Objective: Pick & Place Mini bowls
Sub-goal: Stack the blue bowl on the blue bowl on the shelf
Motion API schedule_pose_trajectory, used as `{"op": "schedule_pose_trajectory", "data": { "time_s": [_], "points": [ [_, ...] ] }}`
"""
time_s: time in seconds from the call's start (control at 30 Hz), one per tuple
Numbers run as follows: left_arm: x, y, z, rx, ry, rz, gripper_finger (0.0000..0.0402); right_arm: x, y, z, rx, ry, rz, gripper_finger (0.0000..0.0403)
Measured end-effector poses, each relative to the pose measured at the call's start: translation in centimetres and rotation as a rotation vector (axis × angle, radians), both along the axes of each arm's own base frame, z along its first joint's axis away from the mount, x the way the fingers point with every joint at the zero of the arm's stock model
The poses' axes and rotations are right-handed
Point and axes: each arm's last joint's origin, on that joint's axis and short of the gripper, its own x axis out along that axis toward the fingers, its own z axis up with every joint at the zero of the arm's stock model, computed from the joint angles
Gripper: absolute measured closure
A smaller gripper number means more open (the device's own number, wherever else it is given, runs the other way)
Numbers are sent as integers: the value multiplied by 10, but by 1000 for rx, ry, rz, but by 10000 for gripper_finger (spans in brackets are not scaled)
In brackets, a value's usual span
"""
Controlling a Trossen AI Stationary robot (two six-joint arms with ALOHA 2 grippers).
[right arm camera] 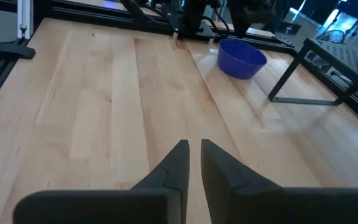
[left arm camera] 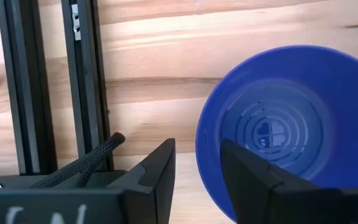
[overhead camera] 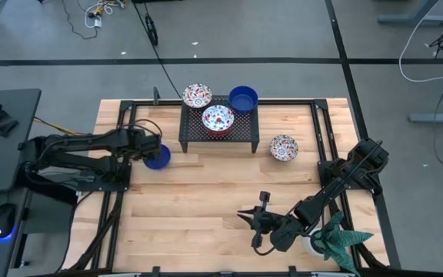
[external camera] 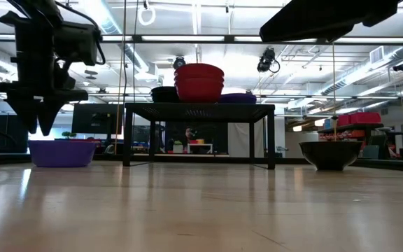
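Two blue bowls (overhead camera: 158, 158), several floral bowls (overhead camera: 284, 147), one rack (overhead camera: 191, 128), one plant (overhead camera: 338, 238).

Bright overhead striplights — sharp, even

The table (overhead camera: 206, 200) is showing pale wood planks with a smooth, faintly shiny finish. The blue bowl (left arm camera: 278, 124) is looking glossy, like glazed ceramic, with fine rings catching light inside. The patterned bowls (overhead camera: 218, 118) are gleaming too. The black rack (overhead camera: 218, 138) is looking like matt perforated metal. The left gripper (left arm camera: 197, 180) is showing matt dark plastic fingers (left arm camera: 160, 177).
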Motion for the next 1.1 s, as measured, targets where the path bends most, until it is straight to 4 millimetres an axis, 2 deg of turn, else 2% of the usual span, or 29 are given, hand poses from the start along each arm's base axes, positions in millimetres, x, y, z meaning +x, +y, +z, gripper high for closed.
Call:
{"op": "schedule_pose_trajectory", "data": {
  "time_s": [0.47,0.8,1.1],
  "points": [
    [-2,10,-1,-41,-39,79,267,0,1,1,9,-9,0,360],
    [-5,9,-28,-73,-84,84,275,2,2,4,-3,-31,18,360],
    [-3,9,-24,-70,-87,55,275,3,3,5,-13,-38,26,360]
  ]
}}
